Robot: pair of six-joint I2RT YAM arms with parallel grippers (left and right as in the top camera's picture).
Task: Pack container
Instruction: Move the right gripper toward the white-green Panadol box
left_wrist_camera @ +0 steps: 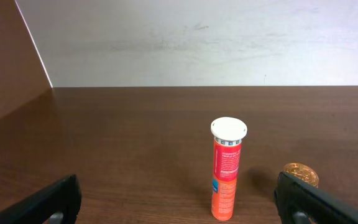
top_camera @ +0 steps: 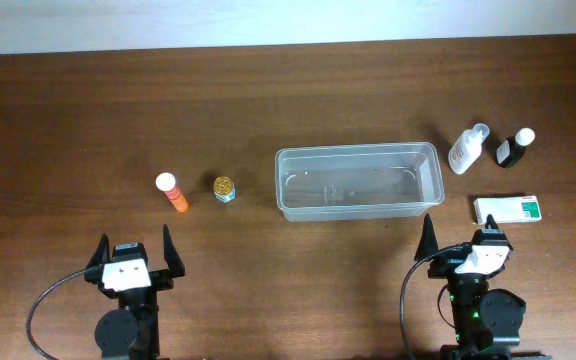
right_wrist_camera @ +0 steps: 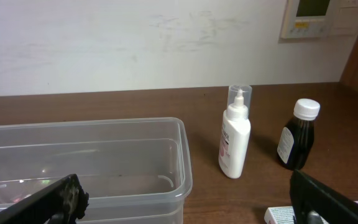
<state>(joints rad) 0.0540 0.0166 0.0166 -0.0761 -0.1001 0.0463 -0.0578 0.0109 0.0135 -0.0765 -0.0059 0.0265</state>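
Clear plastic, the container sits empty mid-surface, both the left tool and right tool spread wide, holding nothing. That upright orange tube looks tippy; I'd guess a glancing finger could topple it.

Tube, jar left of container; 2 bottles, box right.

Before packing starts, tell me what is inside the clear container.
Nothing. From overhead the container is empty, its clear floor showing only glare. No part of its inside is covered.
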